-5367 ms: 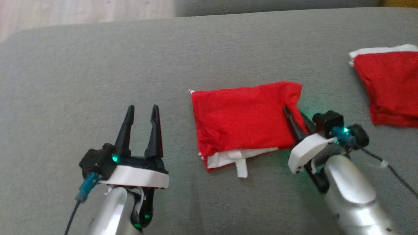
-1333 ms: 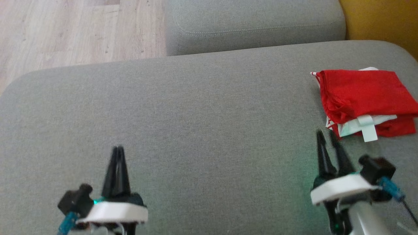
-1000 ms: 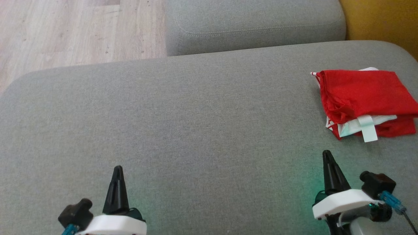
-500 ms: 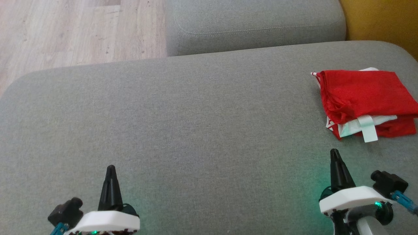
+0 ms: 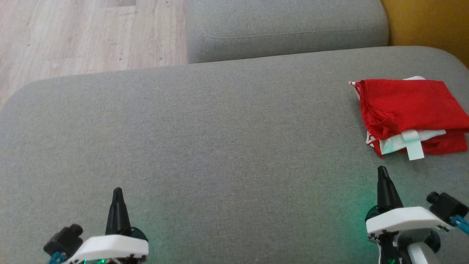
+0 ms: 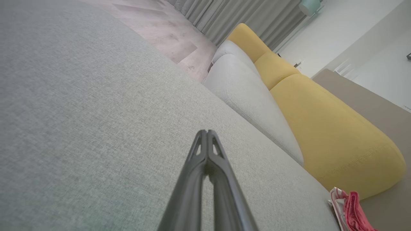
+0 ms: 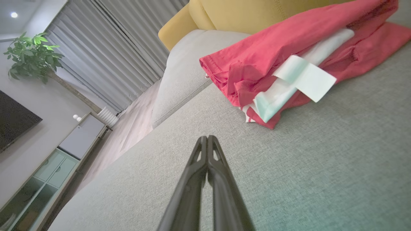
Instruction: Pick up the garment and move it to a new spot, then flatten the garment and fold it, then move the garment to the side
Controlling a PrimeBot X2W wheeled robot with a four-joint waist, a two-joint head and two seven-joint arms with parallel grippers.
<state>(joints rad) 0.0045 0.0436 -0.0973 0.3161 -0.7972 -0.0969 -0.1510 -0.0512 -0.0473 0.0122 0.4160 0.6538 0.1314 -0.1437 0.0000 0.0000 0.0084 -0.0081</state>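
Red garment (image 5: pixel 406 102), long axis running left-right.

Soft, even daylight with only faint shadows. Pale green glows tint the near side of the grey sofa seat (image 5: pixel 234 146). Wrist views bow at the edges.

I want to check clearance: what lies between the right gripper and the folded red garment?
Only bare grey cushion. The head view shows the shut right gripper short of the garment; the right wrist view shows the same gap.

The garment (image 5: pixel 410 110) lies on the cushion (image 5: pixel 205 146) at its right, ahead of the right end effector (image 5: pixel 383 172).
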